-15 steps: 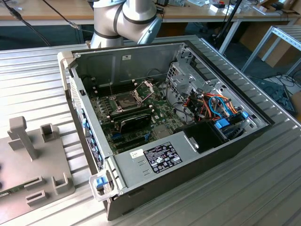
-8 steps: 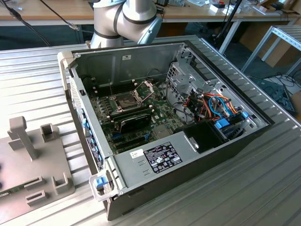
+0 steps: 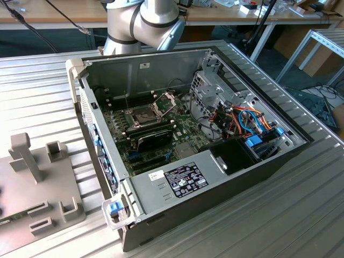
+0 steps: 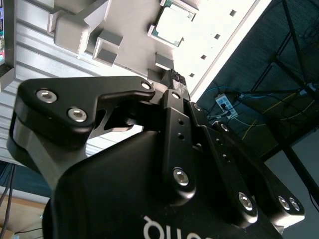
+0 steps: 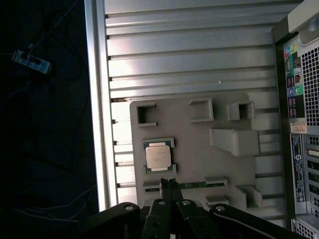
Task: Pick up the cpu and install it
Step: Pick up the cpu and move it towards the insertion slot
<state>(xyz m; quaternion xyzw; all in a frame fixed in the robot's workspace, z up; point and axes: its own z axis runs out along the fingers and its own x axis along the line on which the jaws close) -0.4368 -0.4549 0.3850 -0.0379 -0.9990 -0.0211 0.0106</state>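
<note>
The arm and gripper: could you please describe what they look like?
The arm is a silver-grey tube with rounded joints. The gripper is matte black, built of flat angular links fastened with silver socket-head screws, and it bears white lettering on its body.

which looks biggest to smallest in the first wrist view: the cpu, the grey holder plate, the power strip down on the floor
1. grey holder plate, by far the largest
2. cpu
3. power strip: long but thin, so it looks slightly smaller than the cpu. It lies farther from the camera, so this order holds for looks only.
</note>
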